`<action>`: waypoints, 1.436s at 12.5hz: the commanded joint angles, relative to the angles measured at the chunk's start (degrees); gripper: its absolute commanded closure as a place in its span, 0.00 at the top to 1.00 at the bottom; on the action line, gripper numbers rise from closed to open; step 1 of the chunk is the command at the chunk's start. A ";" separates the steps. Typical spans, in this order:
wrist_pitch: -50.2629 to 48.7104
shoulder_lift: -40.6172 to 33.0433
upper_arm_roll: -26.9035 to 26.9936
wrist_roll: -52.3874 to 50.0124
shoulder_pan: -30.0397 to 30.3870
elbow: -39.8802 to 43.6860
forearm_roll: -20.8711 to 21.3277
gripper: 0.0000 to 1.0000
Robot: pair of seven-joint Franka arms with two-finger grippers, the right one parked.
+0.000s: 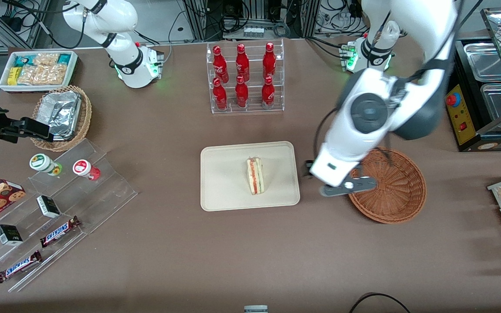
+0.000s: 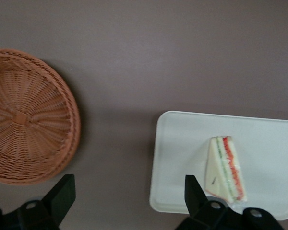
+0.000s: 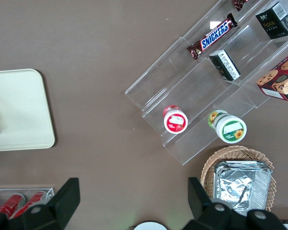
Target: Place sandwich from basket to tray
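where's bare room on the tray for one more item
The tray is bare between the sandwich and the rim toward the parked arm. The strip beside the basket is tighter; the open gripper hangs between tray and basket.

Even, bright overhead light falls on the brown bench (image 1: 168, 243), so shadows stay short and soft. The foil container (image 1: 61, 112) and the red bottles (image 1: 242, 76) carry small glints. In the wrist view the basket (image 2: 26, 115) casts a faint shadow, and the open tool (image 2: 129, 203) looks dark and slightly soft.
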 commanded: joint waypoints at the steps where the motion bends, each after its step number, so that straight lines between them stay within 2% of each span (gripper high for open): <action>1: -0.57 -6.25 -0.56 9.50 6.76 -6.30 -2.97 1.00; 4: -5.13 -8.09 -0.56 22.60 14.94 -6.22 -4.83 1.00; 7: -9.09 -10.55 -0.47 25.80 18.90 -6.22 -4.83 1.00; 15: -17.44 -18.03 0.93 27.21 20.68 -6.48 -2.90 1.00; 18: -20.87 -19.87 5.23 27.29 18.92 -6.40 -2.81 1.00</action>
